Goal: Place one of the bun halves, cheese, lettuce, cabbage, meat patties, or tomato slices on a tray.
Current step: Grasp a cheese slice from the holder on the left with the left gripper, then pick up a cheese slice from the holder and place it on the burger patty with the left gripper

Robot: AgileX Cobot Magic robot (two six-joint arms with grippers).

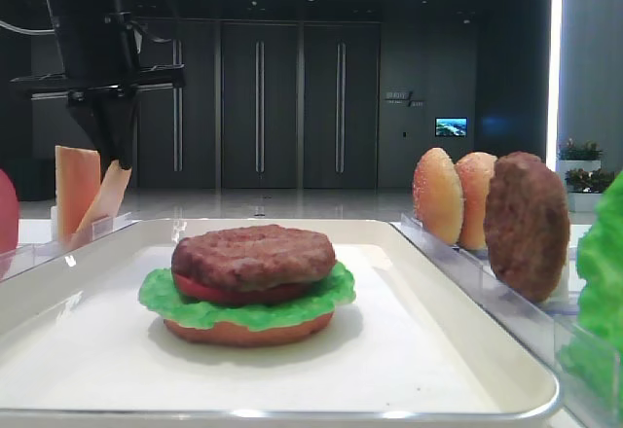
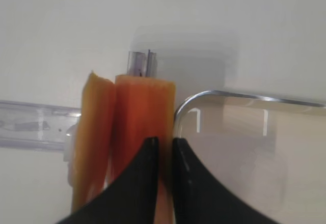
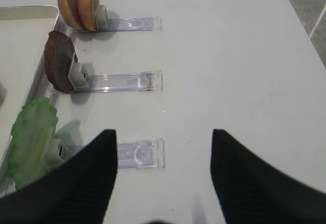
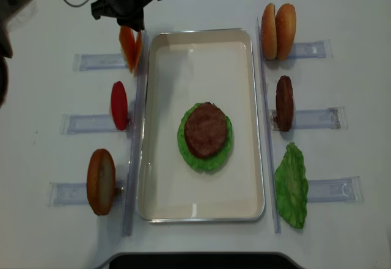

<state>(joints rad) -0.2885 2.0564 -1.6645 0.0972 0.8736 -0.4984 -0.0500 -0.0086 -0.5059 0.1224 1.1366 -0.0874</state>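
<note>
In the left wrist view my left gripper [image 2: 164,141] is shut on the edge of an upright orange cheese [image 2: 145,107] slice, beside the tray's corner rim [image 2: 229,95]. A second slice [image 2: 94,127] stands just left of it. From above, that gripper [image 4: 131,24] sits over the cheese [image 4: 130,47] at the tray's [image 4: 165,67] far left corner. On the tray lies a stack: meat patty [image 1: 253,256], tomato slice, lettuce [image 1: 243,302] and bun base [image 1: 248,331]. My right gripper [image 3: 163,132] hangs open over the bare table, holding nothing.
Right of the tray, clear holders carry two bun halves [image 4: 278,30], a patty [image 4: 284,103] and a lettuce leaf [image 4: 292,185]. On the left stand a tomato slice [image 4: 119,105] and a bun half [image 4: 101,180]. A clear strip [image 4: 133,159] runs along the tray's left side.
</note>
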